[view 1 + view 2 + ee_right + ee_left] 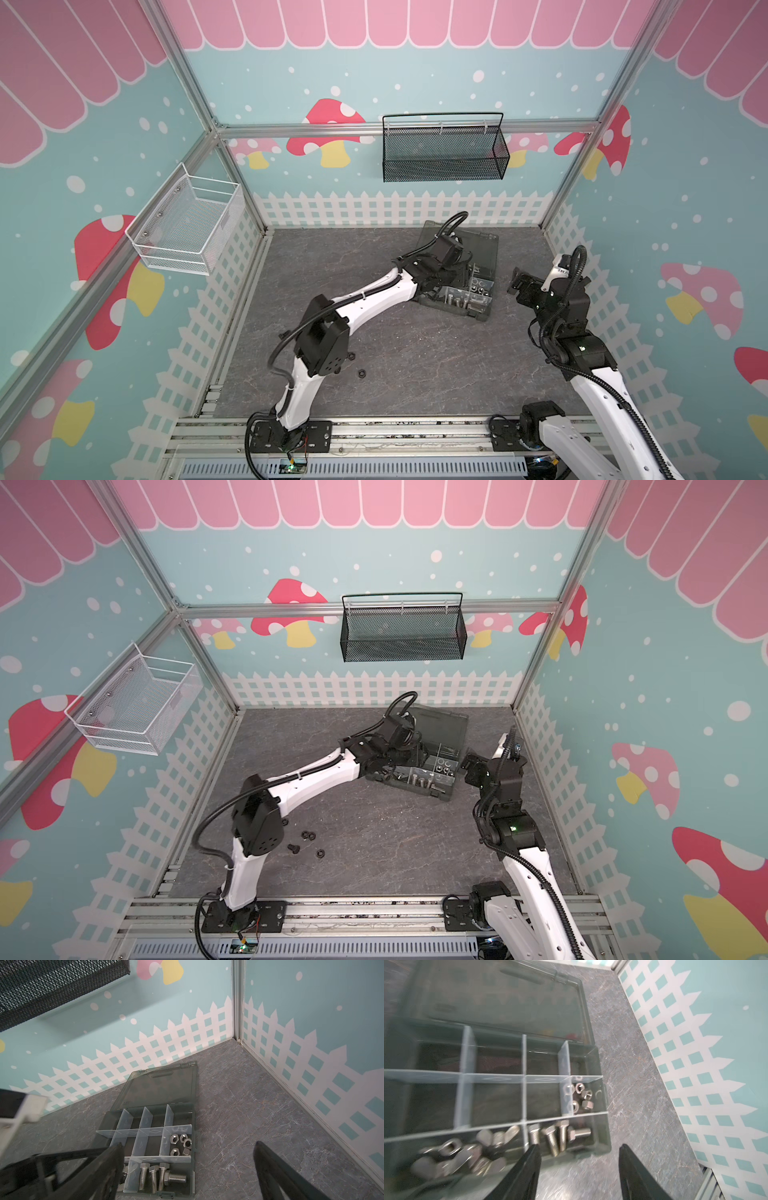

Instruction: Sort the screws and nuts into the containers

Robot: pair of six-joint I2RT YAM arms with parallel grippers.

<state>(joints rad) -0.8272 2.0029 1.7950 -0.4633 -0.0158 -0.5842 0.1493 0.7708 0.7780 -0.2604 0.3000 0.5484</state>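
Setting: a grey marbled tabletop lay inside mushroom-patterned walls.
Box: a dark grey plastic organizer box stood towards the back, a little right of centre; silver hex-head screws and silver hexagonal nuts lay in separate compartments.
Loose parts: small black nuts and a short black screw lay near my left arm.
Handling: likely light, hard, slippery; best pinched across the flats.
Left pincer: jaws apart, empty, arm stretched over the box.
Right pincer: spread wide, empty, beside the box.

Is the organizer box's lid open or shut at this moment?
Open. The lid lies swung back behind the compartments, which stand uncovered, with silver nuts and screws visible inside.
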